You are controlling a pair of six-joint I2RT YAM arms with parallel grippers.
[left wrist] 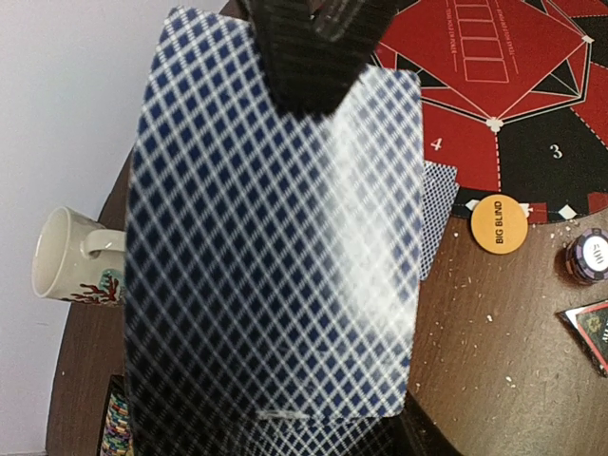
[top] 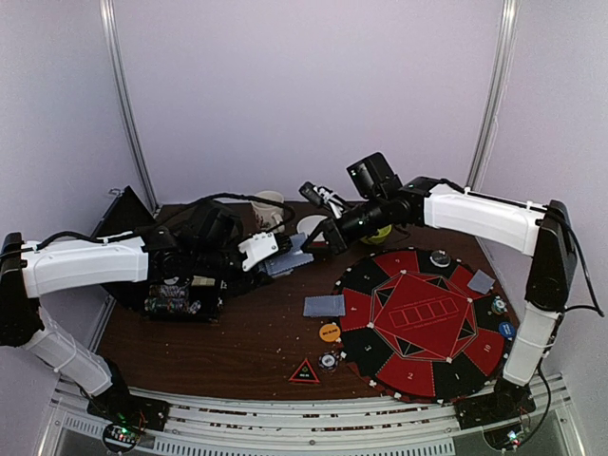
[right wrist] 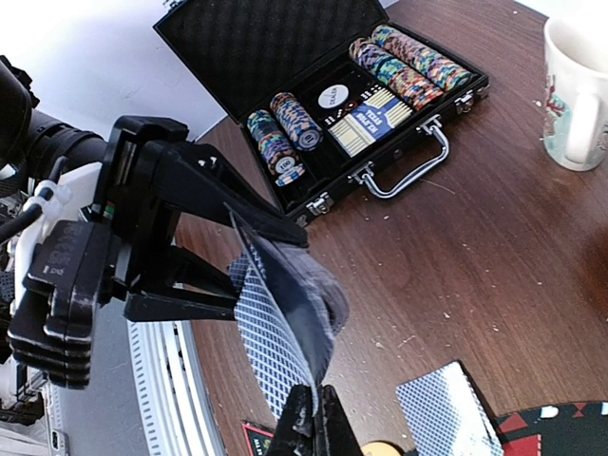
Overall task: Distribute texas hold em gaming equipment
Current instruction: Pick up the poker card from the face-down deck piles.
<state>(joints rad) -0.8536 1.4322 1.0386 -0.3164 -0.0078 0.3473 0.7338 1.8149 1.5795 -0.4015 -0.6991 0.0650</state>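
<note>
My left gripper (top: pixel 283 255) is shut on a stack of blue-backed playing cards (top: pixel 293 258), held above the brown table. Its black fingers (right wrist: pixel 218 204) show in the right wrist view. My right gripper (right wrist: pixel 318 426) is shut on the edge of one card (right wrist: pixel 285 328) of that stack, and the card is bent. That card (left wrist: pixel 275 256) fills the left wrist view, with the right fingers (left wrist: pixel 313 47) at its top. One card (top: pixel 324 305) lies by the round red-and-black mat (top: pixel 423 366), another (top: pixel 481 281) on it. The orange disc (top: pixel 330 332), a chip (top: pixel 329 360) and the triangular marker (top: pixel 304 371) lie in front.
An open black case (right wrist: pixel 380 133) of chips and cards stands at the left (top: pixel 180 296). A cream mug (left wrist: pixel 71 256) and a white bowl (top: pixel 312 226) stand at the back. A blue disc (top: pixel 506 330) and other discs (top: pixel 440 256) sit on the mat's rim.
</note>
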